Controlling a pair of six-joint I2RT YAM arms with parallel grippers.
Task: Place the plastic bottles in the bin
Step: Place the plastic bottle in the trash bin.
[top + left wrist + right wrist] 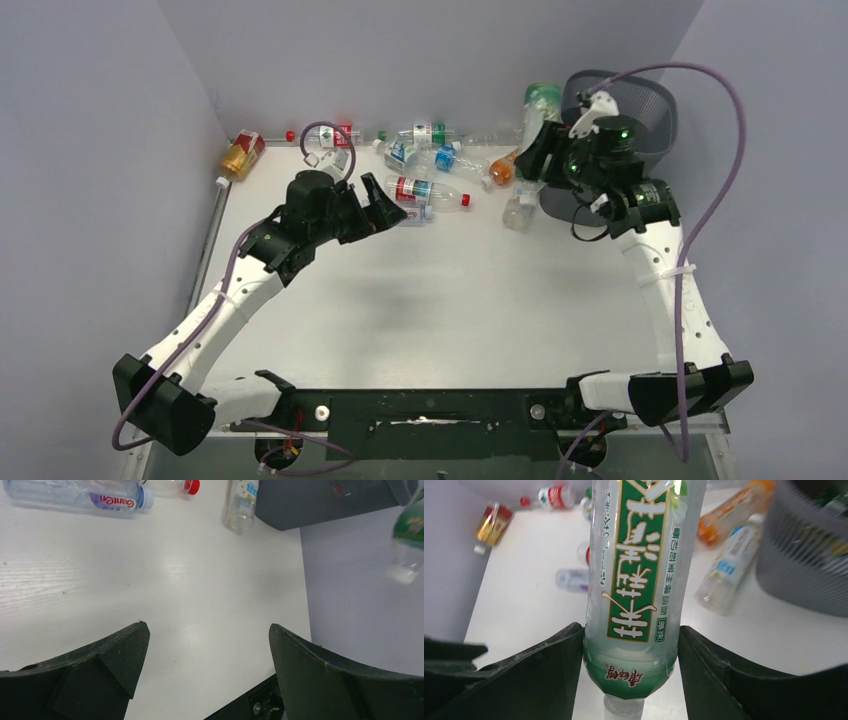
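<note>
The right claw was clamped on a green-labelled bottle. One finger pressed each side of the bottle's body near the shoulder, and the neck pointed back toward the wrist. In the top view that bottle hung in the air just beside the bin, by the rim on its table side and not over the opening. From the wrist camera, the bin's mesh wall stood close to the held bottle. Down by the foot of the bin a clear bottle with a blue label lay on the table. An orange bottle lay just beyond it, a little further from the bin.

The left claw stood spread wide with nothing between its fingers. It was high over bare tabletop, well apart from the bin and facing it. Between it and the bin lay a red-labelled bottle. Other bottles were strewn along the back wall, further from the bin. An amber bottle lay at the far corner, the farthest from the bin of all.
</note>
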